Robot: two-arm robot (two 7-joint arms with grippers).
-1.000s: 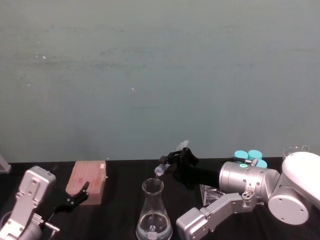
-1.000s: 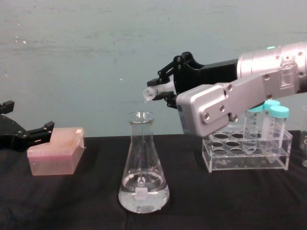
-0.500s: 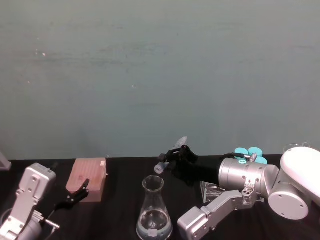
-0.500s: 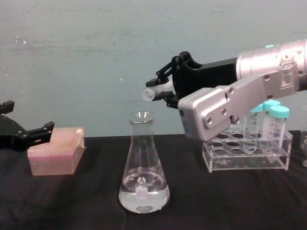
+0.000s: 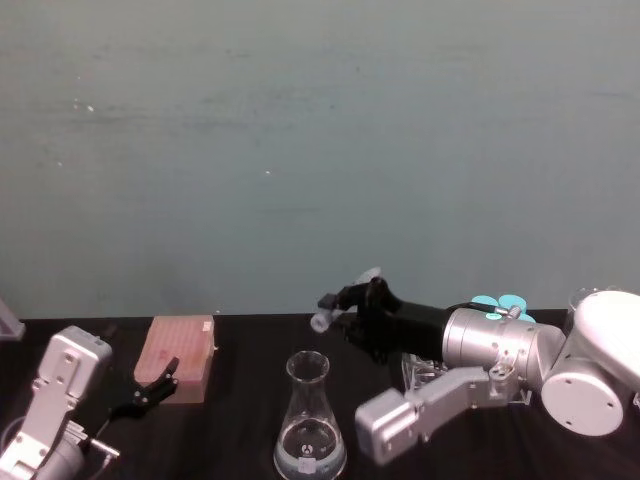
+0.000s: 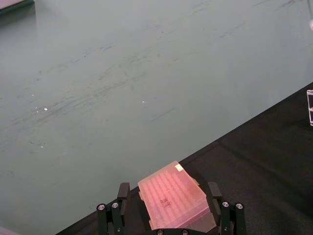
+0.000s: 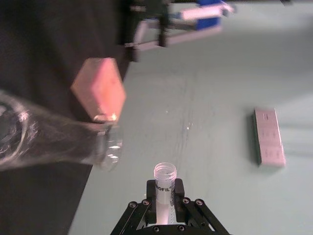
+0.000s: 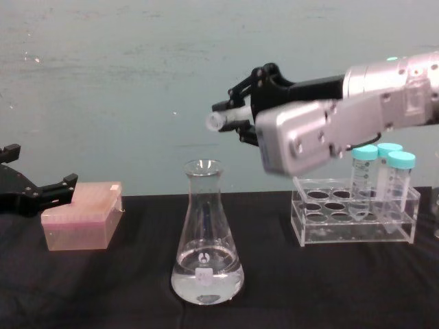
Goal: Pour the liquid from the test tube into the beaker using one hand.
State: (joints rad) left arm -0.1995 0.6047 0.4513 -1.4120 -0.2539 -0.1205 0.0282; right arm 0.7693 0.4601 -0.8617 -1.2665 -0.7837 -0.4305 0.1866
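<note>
The beaker [image 8: 206,236] is a tall clear conical flask standing on the black table, with clear liquid [image 8: 206,286] pooled in its base. Above and a little to the right of its mouth, my right gripper [image 8: 238,116] is shut on the slim clear test tube [image 8: 219,121], which lies nearly level with its open rim pointing left. In the right wrist view the test tube [image 7: 165,182] sticks out between the fingers, with the beaker neck [image 7: 63,142] to one side. Whether liquid remains in the tube cannot be told. My left gripper [image 8: 38,194] hangs open at the far left.
A pink box [image 8: 81,221] sits on the table left of the flask, just in front of the left gripper. A clear tube rack [image 8: 353,221] with turquoise-capped tubes [image 8: 400,179] stands on the right, under the right arm. A teal wall rises behind the table.
The right gripper has lifted the test tube up and away from the beaker's mouth and tipped it back toward level. The left arm has not moved.
</note>
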